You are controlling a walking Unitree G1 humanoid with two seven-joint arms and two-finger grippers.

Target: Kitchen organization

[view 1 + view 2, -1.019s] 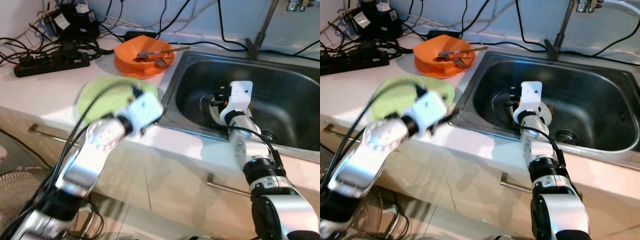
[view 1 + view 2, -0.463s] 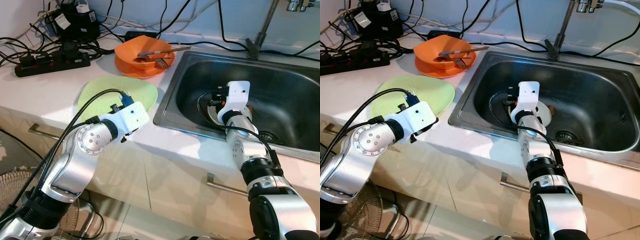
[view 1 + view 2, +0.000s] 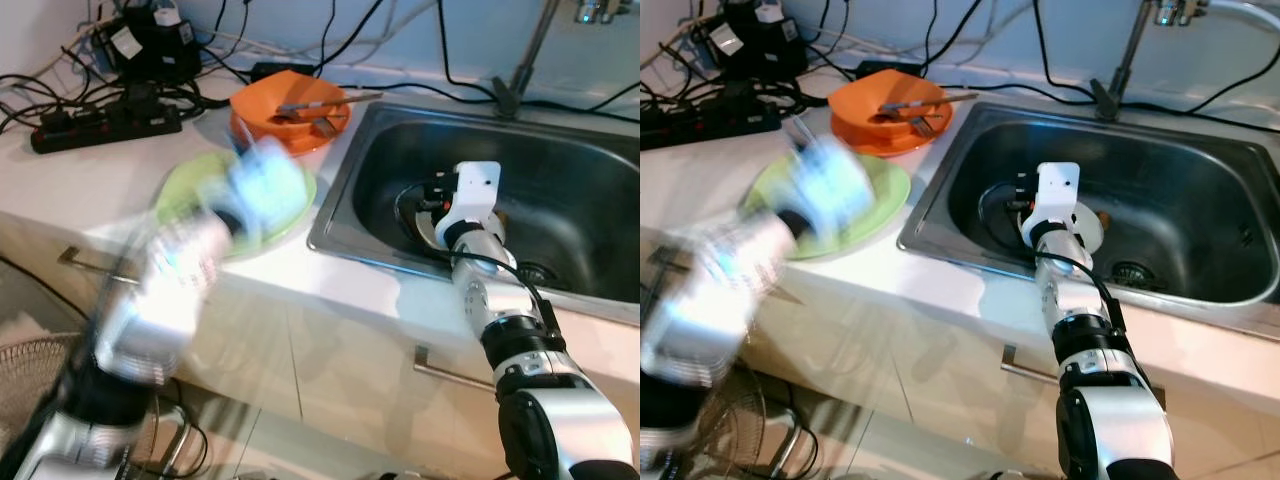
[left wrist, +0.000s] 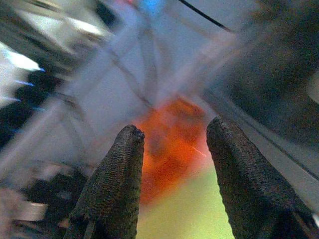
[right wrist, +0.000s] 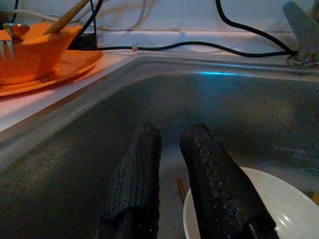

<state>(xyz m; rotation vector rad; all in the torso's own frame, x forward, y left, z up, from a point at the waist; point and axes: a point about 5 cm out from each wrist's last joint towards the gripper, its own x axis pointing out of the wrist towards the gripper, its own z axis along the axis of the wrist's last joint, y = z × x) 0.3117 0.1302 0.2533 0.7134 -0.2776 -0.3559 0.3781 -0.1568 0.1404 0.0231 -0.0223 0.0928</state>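
I see cables (image 3: 120, 95) cluttering the counter (image 3: 90, 185) upper left; left gripper (image 4: 172, 164) wide, right gripper (image 5: 169, 164) narrow over the sink (image 3: 560, 170).

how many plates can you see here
3: a green plate on the counter, an orange plate under the orange bowl behind it, and a white plate in the sink by the right gripper. Others may be hidden.

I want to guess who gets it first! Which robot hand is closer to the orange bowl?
The left hand. It is blurred above the green plate, just in front of the orange bowl. The right hand is over the sink, over a white plate.
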